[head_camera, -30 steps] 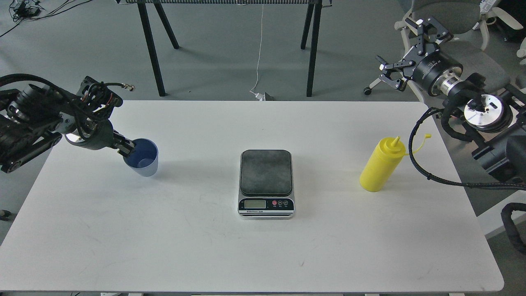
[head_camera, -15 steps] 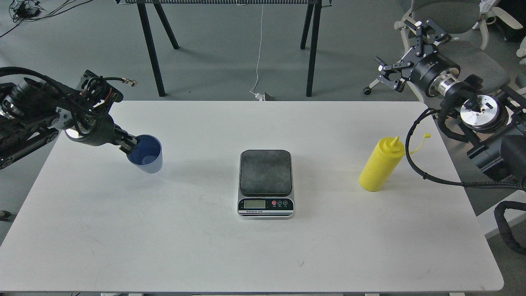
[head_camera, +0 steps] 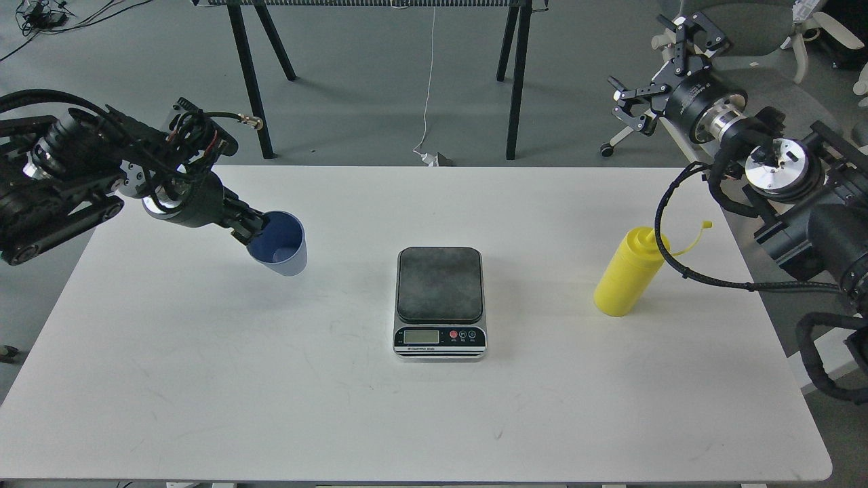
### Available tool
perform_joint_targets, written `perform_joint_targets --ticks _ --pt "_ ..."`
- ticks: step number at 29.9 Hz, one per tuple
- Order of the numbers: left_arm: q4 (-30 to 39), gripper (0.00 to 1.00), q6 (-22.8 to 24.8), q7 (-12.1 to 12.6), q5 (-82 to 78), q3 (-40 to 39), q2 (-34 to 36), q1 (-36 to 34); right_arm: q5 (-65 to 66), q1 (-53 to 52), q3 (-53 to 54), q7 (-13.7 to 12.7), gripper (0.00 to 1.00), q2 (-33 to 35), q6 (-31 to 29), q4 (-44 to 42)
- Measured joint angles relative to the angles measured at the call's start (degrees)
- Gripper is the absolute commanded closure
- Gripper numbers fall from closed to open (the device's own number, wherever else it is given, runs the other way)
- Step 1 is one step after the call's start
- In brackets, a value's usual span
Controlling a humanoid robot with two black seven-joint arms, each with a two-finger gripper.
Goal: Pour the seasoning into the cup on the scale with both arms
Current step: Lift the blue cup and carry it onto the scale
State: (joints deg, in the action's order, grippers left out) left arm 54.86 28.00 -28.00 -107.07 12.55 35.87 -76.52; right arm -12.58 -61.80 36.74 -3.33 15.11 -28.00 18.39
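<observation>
Two task items sit on the white table I'm working over, and its top shows only faint scuffs and smudges. My left gripper comes in from the left edge and its fingers are clamped on the near rim of the cup, one finger inside and one outside as far as I can tell; the light blue tumbler is tilted, mouth toward me, over the left half of the table toward the far edge, with its shadow on the surface just beneath. Whether its base touches the tabletop I cannot tell. The scale lies flat at the middle of the table, dark platform bare, silver front with its display and red button facing the near edge — well apart from the cup. The seasoning, the yellow squeeze bottle, stands upright near the right edge, its tethered cap sticking out to the right, and a black cable from my right arm loops across in front of its nozzle. My right gripper hangs beyond the far right corner, off the table and above the floor, its two fingers spread wide apart and holding nothing. Behind the table the room is grey floor, with black trestle legs, a thin white cord trailing down to a plug, and a grey office chair at the far right.
</observation>
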Motion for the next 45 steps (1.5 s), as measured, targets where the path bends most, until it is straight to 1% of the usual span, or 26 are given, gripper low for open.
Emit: perform_joint_targets --ticks 7,14,20,29,38,45 --pt "0.8 0.96 0.0 0.0 0.2 -0.1 -3.5 -1.2 0.0 -0.2 -1.3 0.0 0.01 -0.2 0.0 -0.1" --pt "1.0 0.96 0.0 0.0 0.3 -0.1 -6.9 -3.9 0.0 -0.3 -2.4 0.0 0.01 -0.1 0.0 0.0" --pt "1.0 0.96 0.0 0.0 0.6 -0.1 -10.4 -4.4 0.0 -0.4 -2.4 0.0 0.01 0.3 0.0 0.0" --pt "1.0 0.96 0.0 0.0 0.6 -0.1 -12.8 -5.6 0.0 -0.1 -2.3 0.0 0.01 0.5 0.0 0.0" --pt "0.4 0.96 0.0 0.0 1.2 -0.1 -17.0 -5.6 0.0 -0.3 -2.1 0.0 0.01 0.5 0.0 0.0" --pt "0.1 0.96 0.0 0.0 1.3 -0.1 -18.3 -5.6 -0.1 -0.3 -2.0 0.0 0.01 0.5 0.0 0.0"
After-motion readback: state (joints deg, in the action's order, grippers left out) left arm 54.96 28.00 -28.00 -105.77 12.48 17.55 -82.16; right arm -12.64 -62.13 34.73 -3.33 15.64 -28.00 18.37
